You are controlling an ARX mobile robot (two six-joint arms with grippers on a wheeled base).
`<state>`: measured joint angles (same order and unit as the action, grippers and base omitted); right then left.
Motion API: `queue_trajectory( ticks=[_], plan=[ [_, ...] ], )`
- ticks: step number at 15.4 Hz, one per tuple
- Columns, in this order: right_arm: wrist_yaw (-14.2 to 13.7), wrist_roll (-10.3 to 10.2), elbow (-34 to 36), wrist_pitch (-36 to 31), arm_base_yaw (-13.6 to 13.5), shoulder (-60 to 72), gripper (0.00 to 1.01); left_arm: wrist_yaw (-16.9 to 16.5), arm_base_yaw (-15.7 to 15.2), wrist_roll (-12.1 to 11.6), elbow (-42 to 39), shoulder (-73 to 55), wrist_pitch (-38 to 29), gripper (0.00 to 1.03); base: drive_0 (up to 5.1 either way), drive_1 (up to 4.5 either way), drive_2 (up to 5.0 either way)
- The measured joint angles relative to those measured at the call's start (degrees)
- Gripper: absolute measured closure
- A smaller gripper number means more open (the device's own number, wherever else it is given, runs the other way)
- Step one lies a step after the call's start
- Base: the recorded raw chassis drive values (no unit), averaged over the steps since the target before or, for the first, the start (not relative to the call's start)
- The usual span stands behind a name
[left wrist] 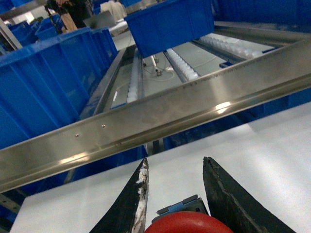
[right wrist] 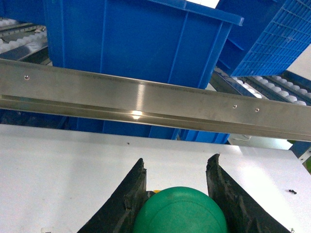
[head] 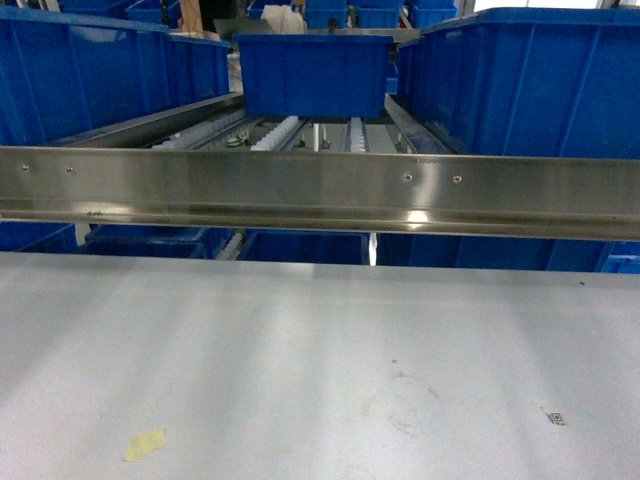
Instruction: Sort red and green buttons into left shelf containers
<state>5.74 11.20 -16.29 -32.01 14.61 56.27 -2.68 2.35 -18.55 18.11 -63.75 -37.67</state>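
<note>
Between the dark fingers of the left gripper sits the red button, its wide cap filling the gap at the bottom of the left wrist view with a bit of its blocky body showing just ahead; the fingers flank it closely and appear clenched on it, though the contact points themselves are cut off by the frame edge. The right gripper likewise has the green button between its fingers, the rounded cap pressed close against both inner faces, so it reads as grasped. Beyond both pairs of fingers lies the white table, then the steel rail along the shelf front, and behind it roller tracks carrying blue tubs. The left shelf containers stand well beyond the rail on the left side, apart from both grippers. In the head view neither arm nor button shows, and the table there bears only a yellowish scrap and faint marks. Judged from this, both buttons are picked up but neither is delivered: carrying them over the rail and releasing each into its tub on the left remains to be done.
</note>
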Motion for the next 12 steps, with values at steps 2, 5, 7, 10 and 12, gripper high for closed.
queue_trajectory(
  ticks=[2,5,7,10,12],
  plan=[
    [0.0,0.0,0.0,0.0,0.0,0.0,0.68,0.0,-0.4,-0.5,0.0,2.8,1.0,0.74,0.0,0.00,0.0],
    [0.0,0.0,0.0,0.0,0.0,0.0,0.68,0.0,-0.4,-1.0,0.0,2.6,1.3,0.74,0.0,0.00,0.0],
    [0.0,0.0,0.0,0.0,0.0,0.0,0.68,0.0,-0.4,-1.0,0.0,2.6,1.3,0.74,0.1,-2.96,3.1],
    [0.0,0.0,0.0,0.0,0.0,0.0,0.68,0.0,-0.4,-1.0,0.0,2.4,1.3,0.74,0.1,-4.22,4.4],
    [0.0,0.0,0.0,0.0,0.0,0.0,0.68,0.0,-0.4,-1.0,0.0,2.3,1.3,0.74,0.1,-4.10,4.4]
  ],
)
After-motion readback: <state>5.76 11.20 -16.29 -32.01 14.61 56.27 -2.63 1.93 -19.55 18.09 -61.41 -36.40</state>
